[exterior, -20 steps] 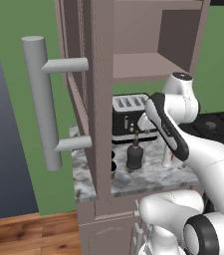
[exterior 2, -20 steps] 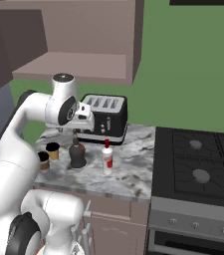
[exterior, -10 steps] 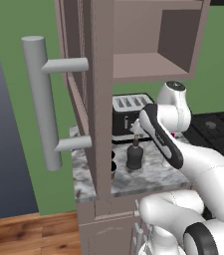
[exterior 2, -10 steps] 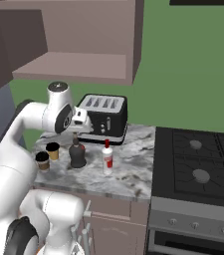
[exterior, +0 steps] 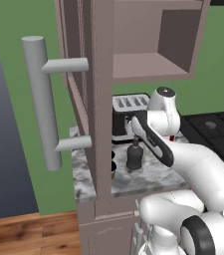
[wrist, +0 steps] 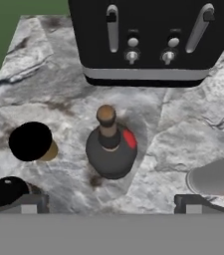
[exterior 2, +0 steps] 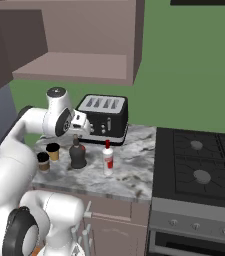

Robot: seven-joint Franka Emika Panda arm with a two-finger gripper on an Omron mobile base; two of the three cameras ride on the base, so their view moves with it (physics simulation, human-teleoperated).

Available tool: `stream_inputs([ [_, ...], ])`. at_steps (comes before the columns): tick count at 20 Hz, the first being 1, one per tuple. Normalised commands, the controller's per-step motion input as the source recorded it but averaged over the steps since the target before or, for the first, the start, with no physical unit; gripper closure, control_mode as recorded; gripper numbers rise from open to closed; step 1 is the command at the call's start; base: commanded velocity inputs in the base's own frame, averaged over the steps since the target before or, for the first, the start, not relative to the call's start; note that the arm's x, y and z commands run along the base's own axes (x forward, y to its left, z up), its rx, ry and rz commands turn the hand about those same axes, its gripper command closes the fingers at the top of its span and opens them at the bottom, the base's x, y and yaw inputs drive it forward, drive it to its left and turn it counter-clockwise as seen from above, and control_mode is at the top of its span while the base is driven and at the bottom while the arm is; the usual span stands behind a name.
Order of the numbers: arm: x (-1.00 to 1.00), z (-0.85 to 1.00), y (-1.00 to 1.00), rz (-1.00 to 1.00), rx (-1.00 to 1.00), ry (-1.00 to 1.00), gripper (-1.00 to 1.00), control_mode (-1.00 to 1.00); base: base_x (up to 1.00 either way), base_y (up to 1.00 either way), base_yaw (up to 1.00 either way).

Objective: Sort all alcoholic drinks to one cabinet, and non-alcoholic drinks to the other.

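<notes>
Bottles [exterior 2: 77, 154] and cups [exterior 2: 53, 151] are all still being left on the table [exterior 2: 129, 170], the wide-open, empty gripper [wrist: 111, 204] being poised above.

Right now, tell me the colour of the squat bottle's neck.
Brown, above a black body; the squat bottle shows it best in the hand view.

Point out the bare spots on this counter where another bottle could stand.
Bare marble lies between the slim red-capped bottle and the stove. The left end is crowded: two cups beside the black bottle, with the toaster behind and the open gripper above.
</notes>
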Motion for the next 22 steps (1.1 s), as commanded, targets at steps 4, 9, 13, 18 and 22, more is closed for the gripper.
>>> stream_inputs([
  [4,0.25,-0.17,0.02,-0.08,0.0,0.0,-1.0,-1.0,0.0,0.0,0.0],
  [9,0.2,-0.22,0.05,-0.06,0.0,0.0,-1.0,-1.0,0.0,0.0,0.0],
  [13,0.18,-0.22,0.05,-0.02,0.0,0.0,-1.0,-1.0,0.0,0.0,0.0],
  [18,0.16,-0.19,0.0,0.0,0.0,0.0,-1.0,-1.0,0.0,0.0,0.0],
  [22,0.13,-0.17,0.0,0.0,0.0,0.0,-1.0,-1.0,0.0,0.0,0.0],
])
